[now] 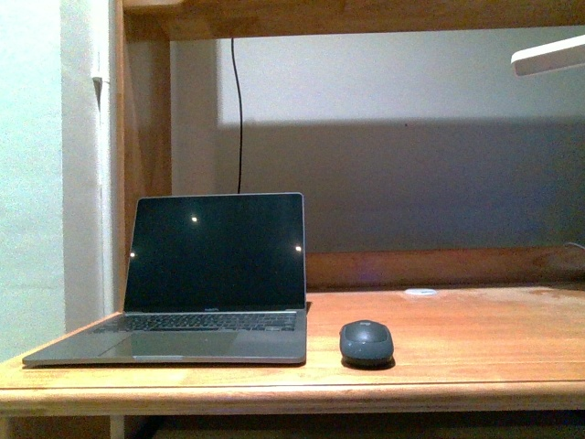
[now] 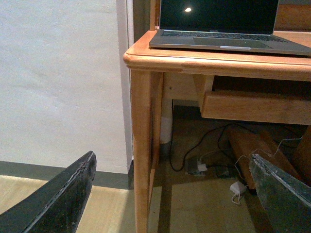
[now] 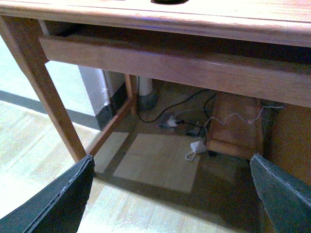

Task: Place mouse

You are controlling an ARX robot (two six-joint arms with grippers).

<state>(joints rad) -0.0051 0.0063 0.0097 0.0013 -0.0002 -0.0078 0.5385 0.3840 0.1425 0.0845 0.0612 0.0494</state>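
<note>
mouse (image 1: pixel 366 341) on desk (image 1: pixel 475 329) beside laptop (image 1: pixel 215 274) | no legible writing | both end effectors spread, empty

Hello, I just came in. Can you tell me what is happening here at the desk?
Nothing is being handled at this moment. The mouse lies alone on the wooden desk, beside the right edge of the open laptop, whose screen is dark. Both arms are low, in front of the desk and below its top: the left tool and the right tool are open and empty, looking at the floor and cables underneath.
</note>
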